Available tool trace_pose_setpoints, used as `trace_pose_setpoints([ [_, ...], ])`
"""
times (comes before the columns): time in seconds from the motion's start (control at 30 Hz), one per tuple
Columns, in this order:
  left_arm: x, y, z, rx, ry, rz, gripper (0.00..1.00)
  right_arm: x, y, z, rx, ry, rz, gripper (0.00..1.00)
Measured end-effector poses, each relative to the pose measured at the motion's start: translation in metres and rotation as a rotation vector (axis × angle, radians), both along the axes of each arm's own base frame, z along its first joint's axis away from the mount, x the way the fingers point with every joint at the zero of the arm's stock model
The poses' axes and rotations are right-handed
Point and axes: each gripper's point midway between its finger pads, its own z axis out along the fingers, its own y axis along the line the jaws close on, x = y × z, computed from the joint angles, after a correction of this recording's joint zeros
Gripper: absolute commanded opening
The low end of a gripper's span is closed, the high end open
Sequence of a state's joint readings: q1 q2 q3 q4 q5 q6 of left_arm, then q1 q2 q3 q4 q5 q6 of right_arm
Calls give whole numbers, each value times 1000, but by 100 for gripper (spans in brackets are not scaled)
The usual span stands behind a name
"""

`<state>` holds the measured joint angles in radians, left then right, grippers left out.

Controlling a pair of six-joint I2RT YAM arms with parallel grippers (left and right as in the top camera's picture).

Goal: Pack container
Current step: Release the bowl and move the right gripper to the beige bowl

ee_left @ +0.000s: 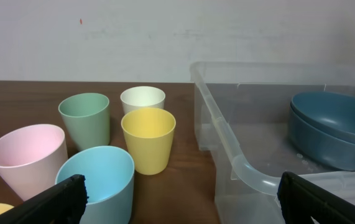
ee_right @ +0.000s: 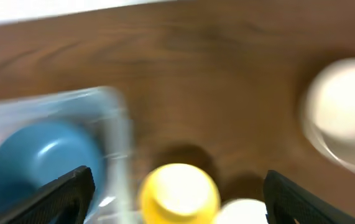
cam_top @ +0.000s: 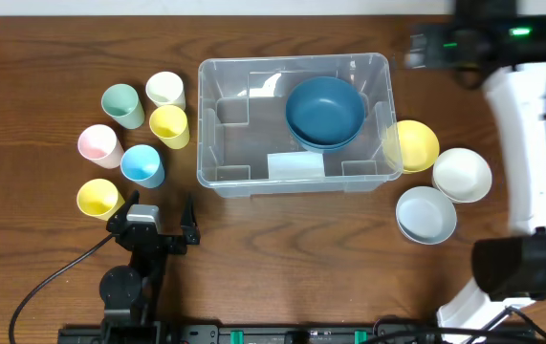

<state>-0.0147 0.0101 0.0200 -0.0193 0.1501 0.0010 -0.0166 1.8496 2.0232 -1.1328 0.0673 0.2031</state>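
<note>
Nearest, the left claw [cam_top: 156,215] hangs spread wide over the table [cam_top: 301,248], pinching nothing. Its own camera catches only two black fingertips at the lower corners. Beyond it six cups [cam_top: 143,165] stand upright in a cluster. The closest yellow cup [cam_top: 98,198] is cut to a sliver in the left wrist view.

Just right of the cups, mid-table, sits the container [cam_top: 244,143]. It is clear plastic with rounded corners, a rolled rim and a white label [cam_top: 296,166] by its near wall. Its right end runs out of the left wrist view. Inside, toward the far right corner, two dark blue bowls [cam_top: 325,113] nest.

Outside, a yellow bowl [cam_top: 411,145] touches the right wall, with a cream bowl [cam_top: 462,174] and a pale blue bowl [cam_top: 425,214] beside it.

The right wrist view is heavily blurred. The right claw [ee_right: 180,199] shows its fingers set wide apart, gripping nothing.
</note>
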Motion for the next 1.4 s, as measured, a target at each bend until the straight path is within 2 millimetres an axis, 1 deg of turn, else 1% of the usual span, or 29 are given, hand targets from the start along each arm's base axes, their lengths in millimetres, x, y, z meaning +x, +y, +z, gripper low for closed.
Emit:
trace_pose_setpoints([
  [0.03, 0, 0, 0, 0, 0, 0, 98, -1, -17, -3, 19, 4, -53, 83],
  [0.07, 0, 0, 0, 0, 0, 0, 98, -4, -40, -7, 51, 8, -124, 80],
  [0.13, 0, 0, 0, 0, 0, 0, 98, -9, -76, -15, 103, 7, -223, 77],
  [0.17, 0, 0, 0, 0, 0, 0, 98, -12, -92, -21, 127, 12, -267, 77],
  [0.27, 0, 0, 0, 0, 0, 0, 98, -21, -122, -43, 175, 39, -345, 77],
  [0.33, 0, 0, 0, 0, 0, 0, 98, -23, -132, -60, 189, 62, -364, 77],
  [0.4, 0, 0, 0, 0, 0, 0, 98, -22, -137, -80, 190, 89, -357, 78],
  [0.53, 0, 0, 0, 0, 0, 0, 98, -11, -139, -115, 154, 130, -286, 78],
  [0.67, 0, 0, 0, 0, 0, 0, 98, 0, -151, -137, 71, 145, -230, 78],
  [0.73, 0, 0, 0, 0, 0, 0, 98, 2, -156, -146, 36, 159, -216, 77],
  [1.0, 0, 0, 0, 0, 0, 0, 98, 9, -169, -205, -32, 256, -161, 70],
  [1.07, 0, 0, 0, 0, 0, 0, 98, 11, -172, -214, -47, 263, -156, 69],
  [1.13, 0, 0, 0, 0, 0, 0, 98, 13, -175, -217, -62, 259, -154, 68],
  [1.27, 0, 0, 0, 0, 0, 0, 98, 19, -180, -215, -85, 237, -154, 64],
  [1.3, 0, 0, 0, 0, 0, 0, 98, 19, -181, -215, -88, 234, -154, 61],
  [1.4, 0, 0, 0, 0, 0, 0, 98, 18, -185, -215, -93, 235, -153, 47],
])
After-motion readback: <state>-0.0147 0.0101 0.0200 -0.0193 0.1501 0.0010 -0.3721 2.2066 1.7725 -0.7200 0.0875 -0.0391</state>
